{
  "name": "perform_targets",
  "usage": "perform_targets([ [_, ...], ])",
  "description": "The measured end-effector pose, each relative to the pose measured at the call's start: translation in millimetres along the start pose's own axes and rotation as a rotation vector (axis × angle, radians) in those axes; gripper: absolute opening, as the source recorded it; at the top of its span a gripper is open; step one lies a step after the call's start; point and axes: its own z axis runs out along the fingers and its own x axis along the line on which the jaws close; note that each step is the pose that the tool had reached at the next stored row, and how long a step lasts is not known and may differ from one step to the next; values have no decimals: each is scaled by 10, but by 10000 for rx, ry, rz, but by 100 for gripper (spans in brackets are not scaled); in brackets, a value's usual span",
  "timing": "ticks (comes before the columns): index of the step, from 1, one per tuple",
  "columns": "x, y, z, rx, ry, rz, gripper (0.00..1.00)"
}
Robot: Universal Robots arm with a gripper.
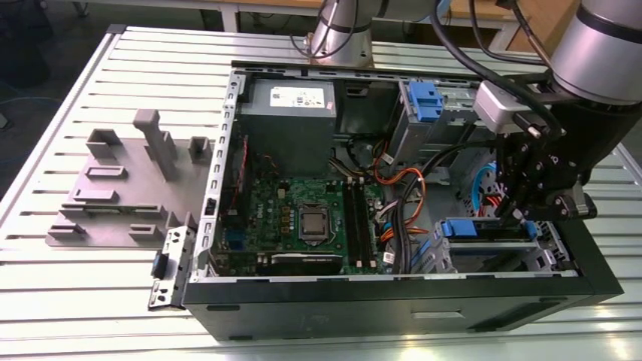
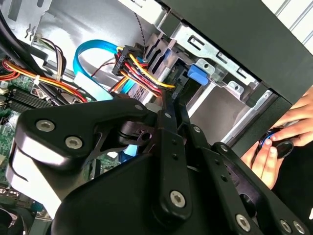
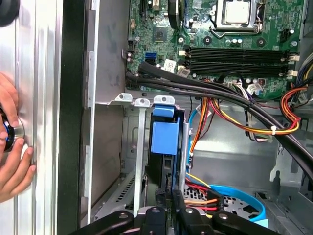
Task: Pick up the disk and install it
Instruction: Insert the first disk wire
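Note:
The disk (image 1: 489, 230), with its blue carrier rail, sits in the lower drive bay at the exterior view's right front corner of the open case (image 1: 401, 301). In the first wrist view the disk (image 3: 164, 139) stands on edge between the bay's metal walls, blue tab uppermost. My gripper (image 1: 522, 214) hangs directly over it. Its two black fingers (image 3: 161, 215) lie close together with a thin gap, narrower than the disk, and point at the disk's near end. The second wrist view shows the gripper (image 2: 169, 100) aimed into the same bay beside the bundle of cables. Whether the tips touch the disk is hidden.
A motherboard (image 1: 301, 218) and coloured cables (image 1: 401, 195) fill the case. A blue latch (image 1: 426, 101) sits on the upper bay. A grey slotted holder block (image 1: 120, 188) lies on the table at the exterior view's left. A person's hand (image 3: 10, 152) rests outside the case wall.

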Motion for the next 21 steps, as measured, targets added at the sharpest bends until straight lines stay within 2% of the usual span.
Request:
perform_targets([
  [21, -5, 0, 44, 0, -1, 0, 17],
])
